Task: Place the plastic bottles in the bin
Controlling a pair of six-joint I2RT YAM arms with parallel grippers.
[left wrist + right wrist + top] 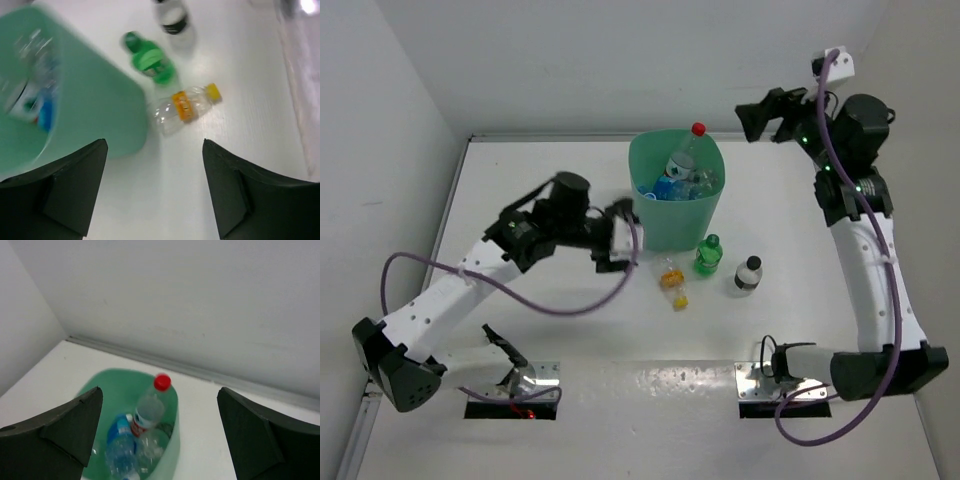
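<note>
The mint-green bin (pixel 680 225) stands at the table's middle back and holds several plastic bottles, among them a clear red-capped one (pixel 685 160) leaning on the far rim. On the table in front of it lie a clear yellow-capped bottle (pixel 672 280), a green bottle (pixel 708 256) and a black-labelled bottle (pixel 747 275). My left gripper (pixel 623 237) is open and empty, just left of the bin's near wall. In the left wrist view the yellow-capped bottle (pixel 185 107) lies ahead of the open gripper (pixel 155 145). My right gripper (pixel 752 118) hangs open and empty, above and right of the bin (pixel 120 372).
White walls close the table at the back and left. A raised strip runs along the back edge (pixel 210 374). Two metal base plates (pixel 775 382) sit at the near edge. A purple cable (pixel 560 305) loops below the left arm.
</note>
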